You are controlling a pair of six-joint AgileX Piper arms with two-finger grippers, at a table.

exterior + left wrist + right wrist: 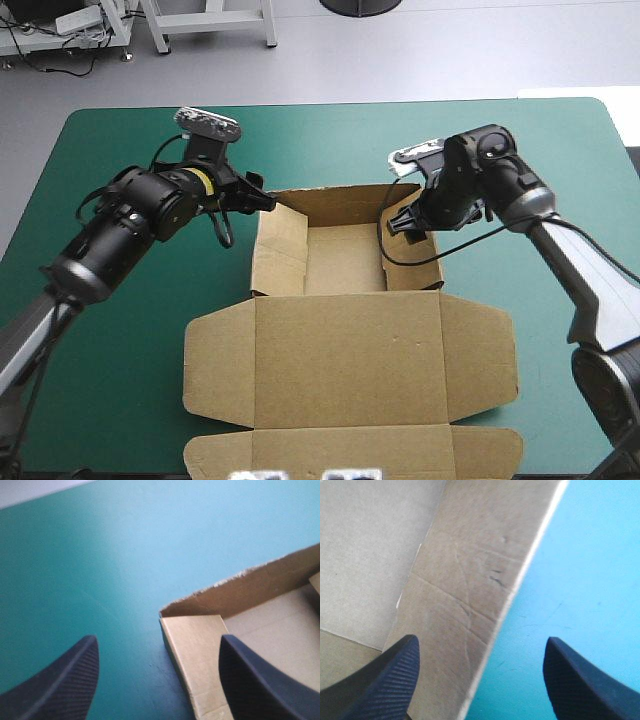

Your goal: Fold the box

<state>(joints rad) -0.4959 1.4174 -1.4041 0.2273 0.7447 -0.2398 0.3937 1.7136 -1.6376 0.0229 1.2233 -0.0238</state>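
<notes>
The brown box [345,330] lies mid-table as an open tray with raised walls at its far end and the lid with its flaps flat toward the near edge. My left gripper [262,200] is open at the tray's far-left corner [165,614], one finger [260,685] over the inside, the other [60,682] over the cover. My right gripper [408,222] is open astride the right wall [470,605], one finger [380,680] inside, the other finger [585,680] outside.
The teal-green cover [120,380] lies bare around the box. The lid's near flap [350,450] reaches almost to the table's near edge.
</notes>
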